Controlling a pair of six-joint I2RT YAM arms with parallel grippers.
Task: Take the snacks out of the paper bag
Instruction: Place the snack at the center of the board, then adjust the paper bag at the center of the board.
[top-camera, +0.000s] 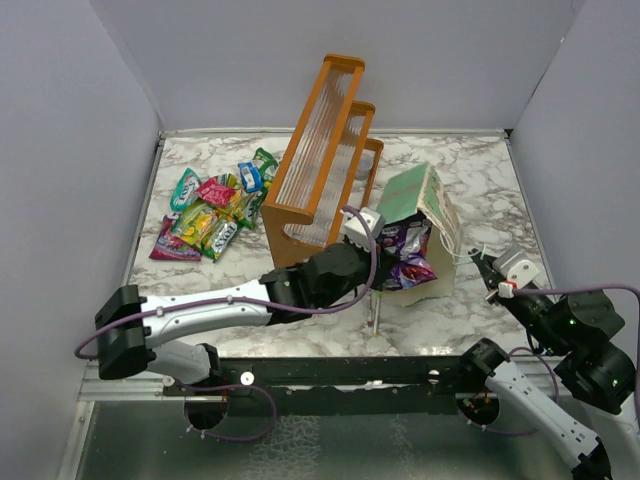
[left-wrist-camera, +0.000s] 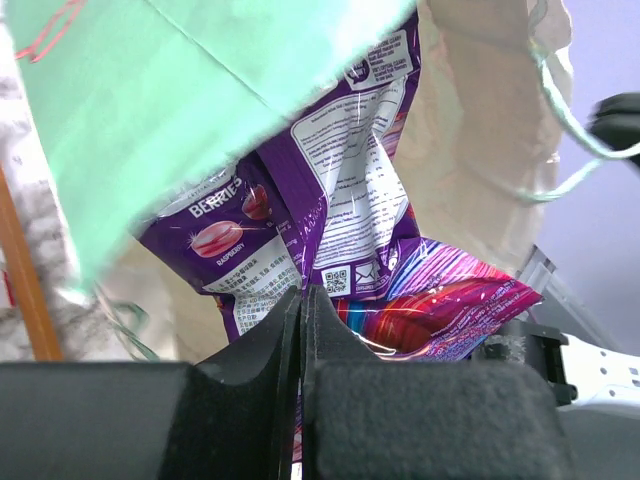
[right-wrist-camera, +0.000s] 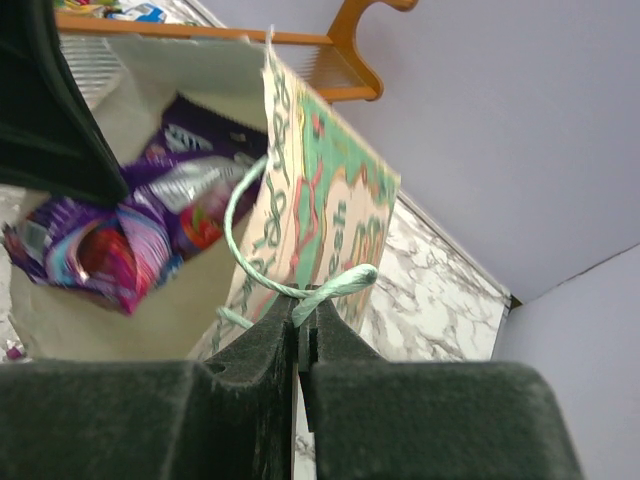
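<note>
On the marbled surface (top-camera: 470, 190), the paper bag (top-camera: 415, 190) lies tipped. Your left fingers (left-wrist-camera: 302, 300) pinch a purple packet (left-wrist-camera: 300, 230) at its mouth; right fingers (right-wrist-camera: 300, 325) clamp the handle (right-wrist-camera: 300, 290). Draw it out steadily.

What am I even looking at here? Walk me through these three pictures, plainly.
Two robot arms are bolted at a marble table's near edge. The overhead picture shows the whole scene; the other two come from cameras on each wrist. The mint-green paper bag lies tipped beside an orange wooden rack. A pile of snacks lies at the far left. The left hand is shut on a purple packet at the bag's mouth. The right hand pinches the bag's cord handle.
</note>
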